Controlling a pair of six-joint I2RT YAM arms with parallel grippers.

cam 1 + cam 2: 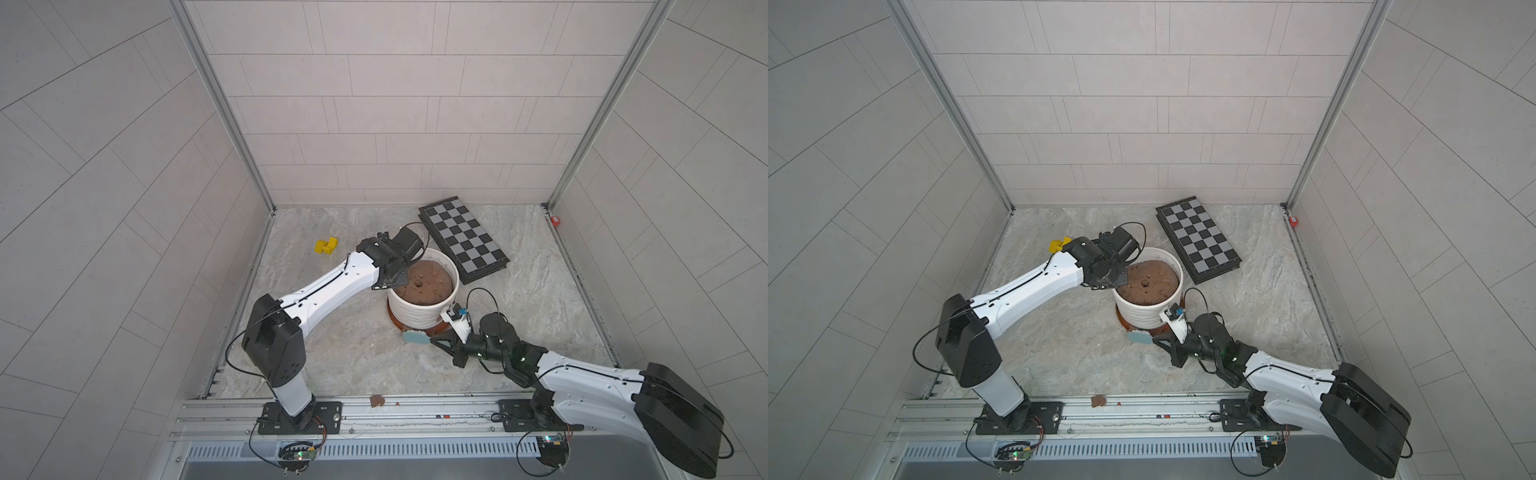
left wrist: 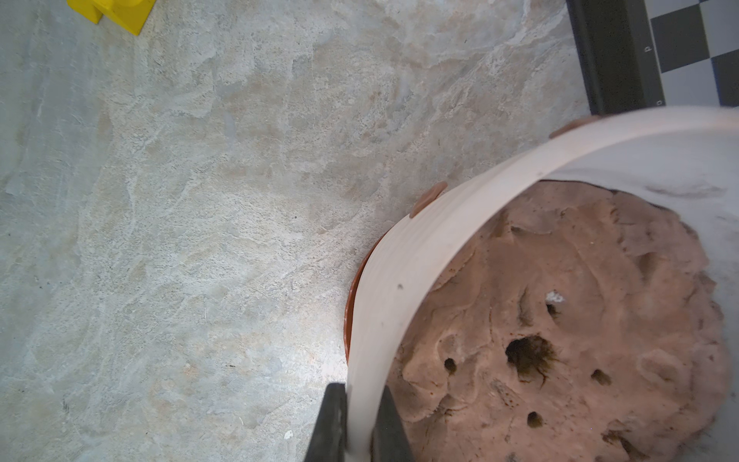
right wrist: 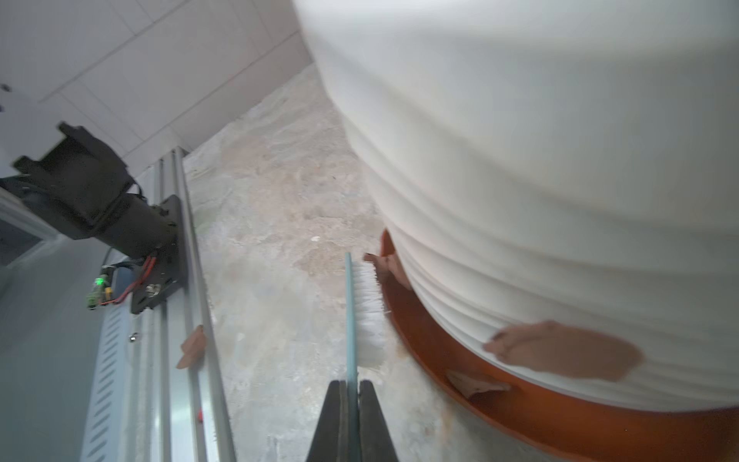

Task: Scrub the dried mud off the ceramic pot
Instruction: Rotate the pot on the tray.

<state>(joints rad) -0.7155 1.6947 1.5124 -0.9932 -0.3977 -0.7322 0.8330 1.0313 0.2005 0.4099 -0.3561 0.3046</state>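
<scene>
Closest in, on the metal rail (image 1: 415, 411) along the near edge between my two bases, lies a loose flake (image 1: 377, 400), brown and matte. Beyond it, about mid-table, the ceramic pot (image 1: 419, 312) stands upright in an orange-brown saucer (image 3: 436, 340). It is filled with a brown mass (image 1: 428, 282) that has a hole in its middle.

My left claw (image 2: 358, 424) reaches in from the left and is clenched on the pot's rim, one finger outside the wall and one inside. My right claw (image 3: 351, 420) sits low at the pot's near-right side, clamped on the thin teal handle of a brush (image 3: 352, 312). Its white bristles face the pot's base, just beside the saucer's rim; I cannot tell whether they touch the wall.

The dried mud (image 3: 560, 354) shows as flat brown patches on the ribbed outer wall. There is a big one low on the near side, a smaller one by the bristle tips, and two more on the far-left side. Another piece lies in the saucer.

A chessboard (image 1: 463, 240) lies to the far right of the pot, a yellow block (image 1: 326, 246) to the far left.
</scene>
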